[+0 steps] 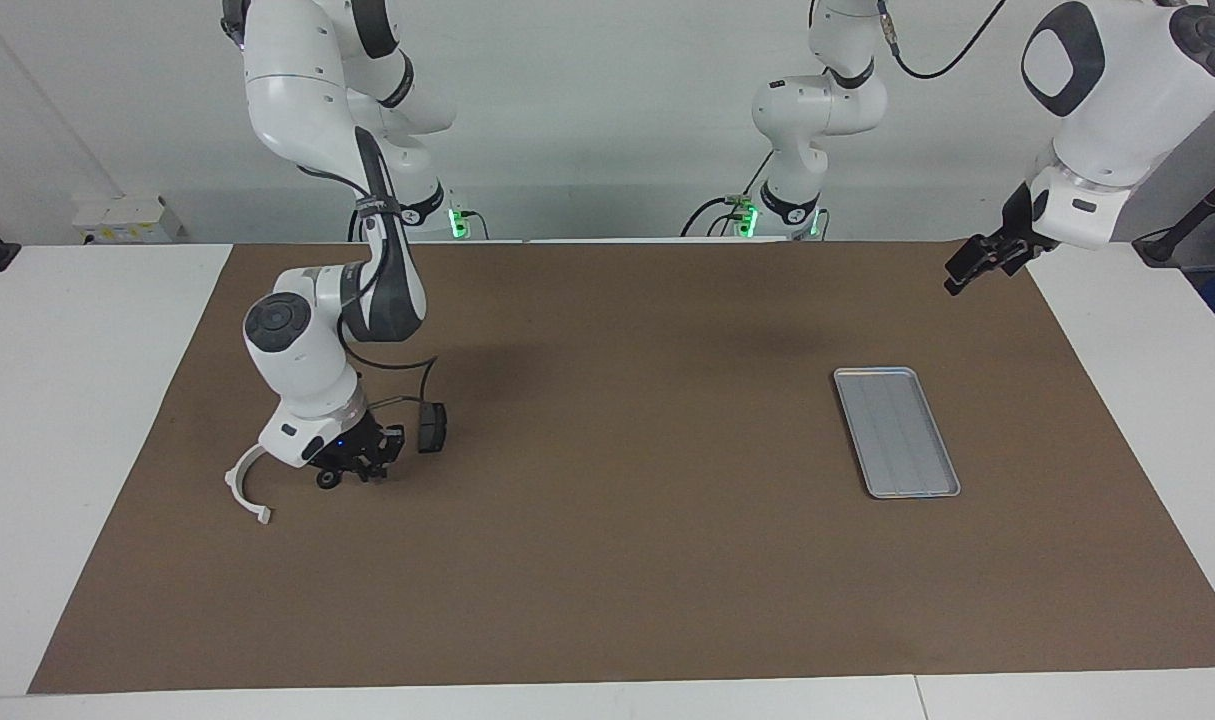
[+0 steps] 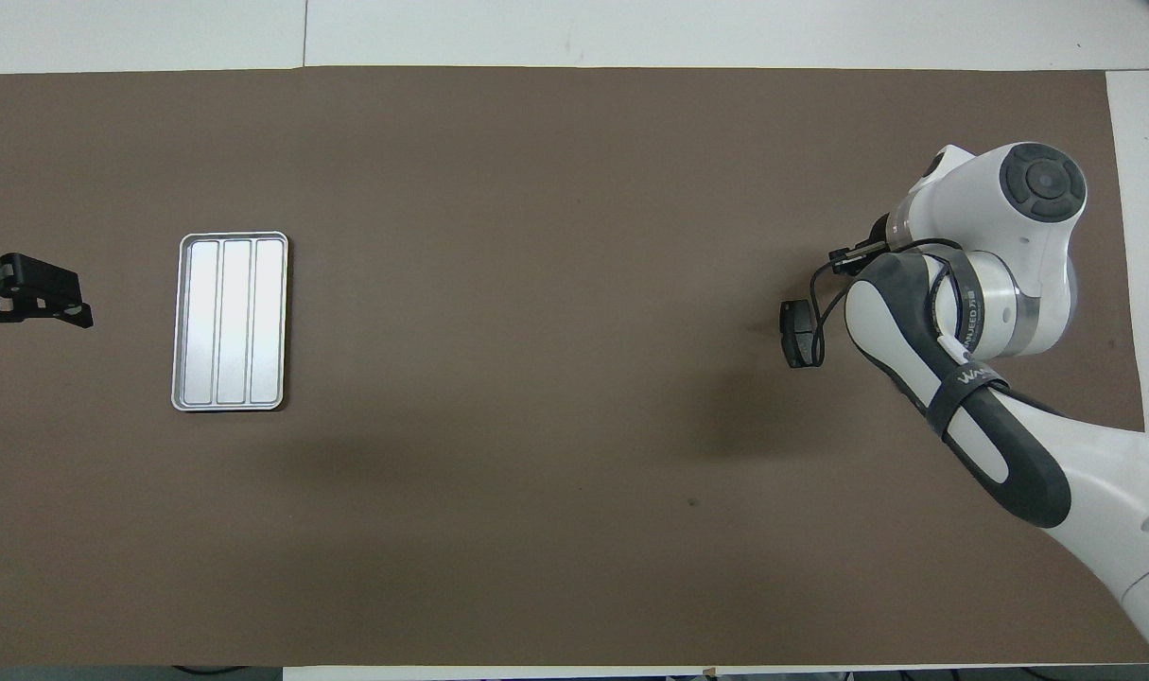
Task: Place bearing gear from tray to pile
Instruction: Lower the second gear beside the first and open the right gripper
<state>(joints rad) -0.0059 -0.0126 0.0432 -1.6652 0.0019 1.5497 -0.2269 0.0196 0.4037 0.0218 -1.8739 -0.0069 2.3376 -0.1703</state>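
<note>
Two arms shared the counter [image 1: 607, 560], and only the right one was at work. The right gripper [image 1: 352, 470] hung low over the pile [image 1: 367, 455] at the right arm's end, its fingers closed tight on a small dark round part, apparently the bearing gear [image 1: 326, 479], which sat at or just above the brown mat. That low, downward-pointing pose suggested the part was being set down among the others, not carried. Just beside it lay the white semicircular bracket [image 1: 244, 487], and a dark brake-pad piece [image 1: 431, 427] lay a little nearer to the robots; from above, the arm hid the gripper and most of the pile, leaving only that pad [image 2: 800, 333] showing.

At the left arm's end, the tray [image 1: 896, 431] lay flat with nothing in it, its ridged floor bare in both views, so the gear had evidently left it. The left gripper [image 1: 980, 262] waited with fingers spread wide, raised near the mat's corner.
</note>
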